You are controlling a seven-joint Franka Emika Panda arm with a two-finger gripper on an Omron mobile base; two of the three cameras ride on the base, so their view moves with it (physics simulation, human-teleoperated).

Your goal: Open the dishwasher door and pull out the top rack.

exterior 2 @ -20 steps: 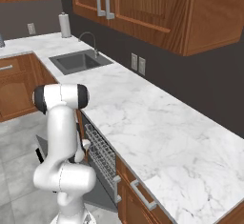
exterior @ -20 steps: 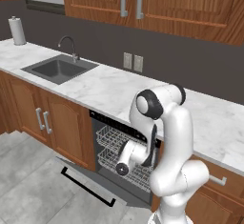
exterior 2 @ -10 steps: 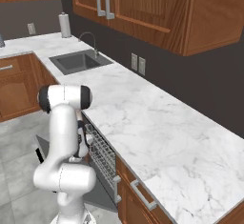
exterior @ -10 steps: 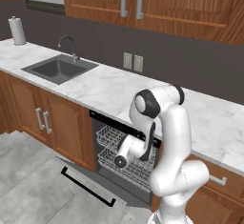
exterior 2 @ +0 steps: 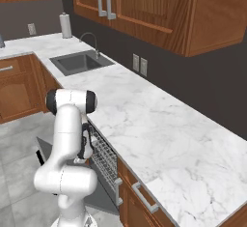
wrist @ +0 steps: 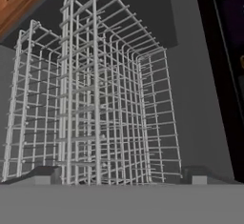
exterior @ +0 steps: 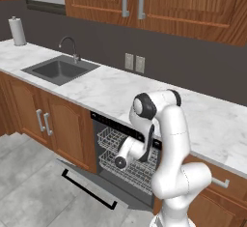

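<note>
The top rack sits inside the dishwasher above the lowered door, and the gripper's spread jaws could close on the top rack or slip between wires.

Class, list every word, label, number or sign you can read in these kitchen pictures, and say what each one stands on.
No text can be read.
Control strip of the dishwasher door: small orange marks, too blurred to read.
</note>
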